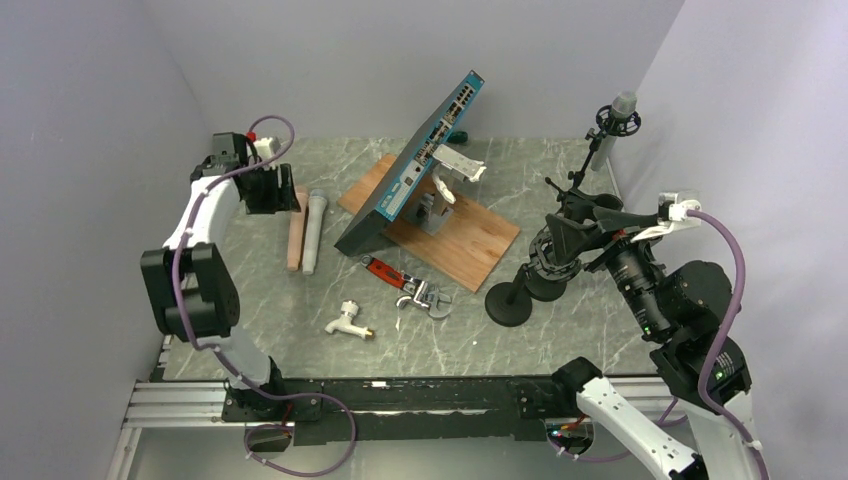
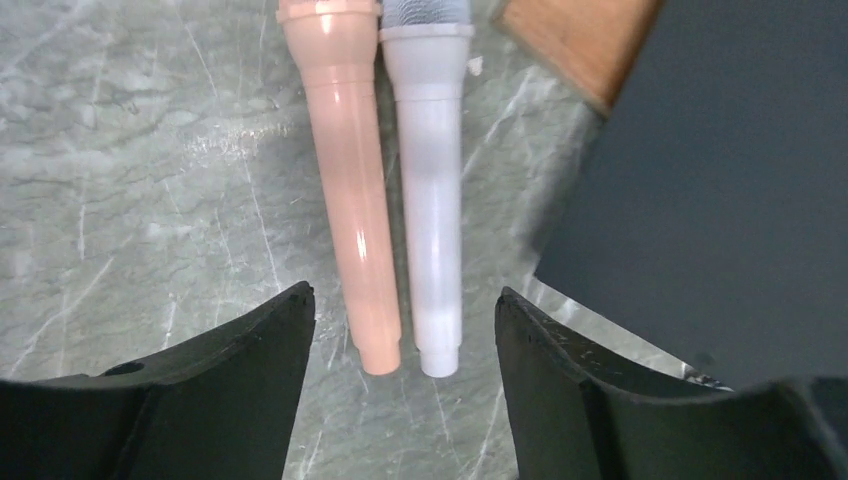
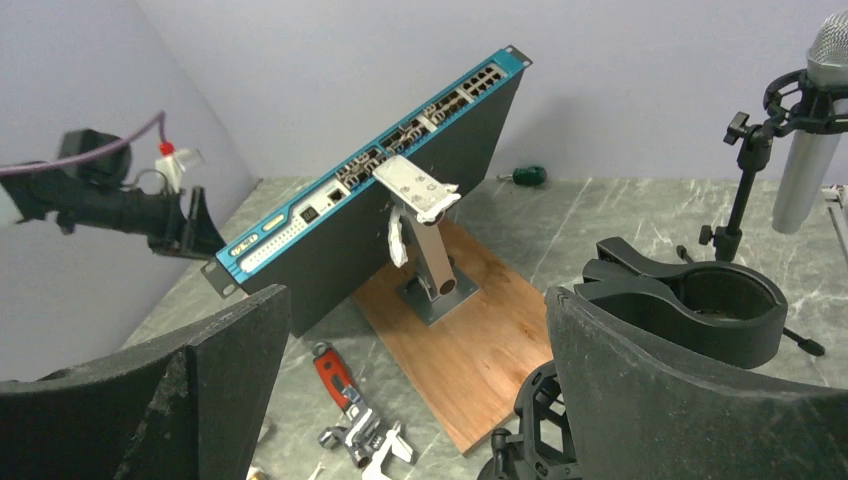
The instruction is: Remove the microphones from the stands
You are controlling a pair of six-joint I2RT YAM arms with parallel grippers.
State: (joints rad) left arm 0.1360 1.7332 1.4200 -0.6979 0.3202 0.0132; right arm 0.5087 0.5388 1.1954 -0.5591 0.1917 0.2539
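A grey microphone [image 1: 609, 140] sits upright in the shock-mount clip of a stand [image 1: 578, 178] at the back right; it also shows in the right wrist view [image 3: 810, 150]. Two empty stands [image 1: 508, 302] stand in front of it, one clip [image 3: 700, 300] close to my right gripper's fingers. My right gripper [image 1: 562, 226] [image 3: 415, 340] is open and empty. A peach microphone [image 2: 350, 180] and a white microphone [image 2: 432, 200] lie side by side on the table at the left [image 1: 314, 232]. My left gripper [image 1: 285, 195] [image 2: 405, 320] is open and empty above their ends.
A blue-faced network switch [image 1: 415, 165] leans on a bracket on a wooden board [image 1: 465, 240] in the middle. A red-handled wrench [image 1: 405, 285], a white tap [image 1: 348, 320] and a green screwdriver [image 1: 457, 133] lie on the marble table. Walls close in on both sides.
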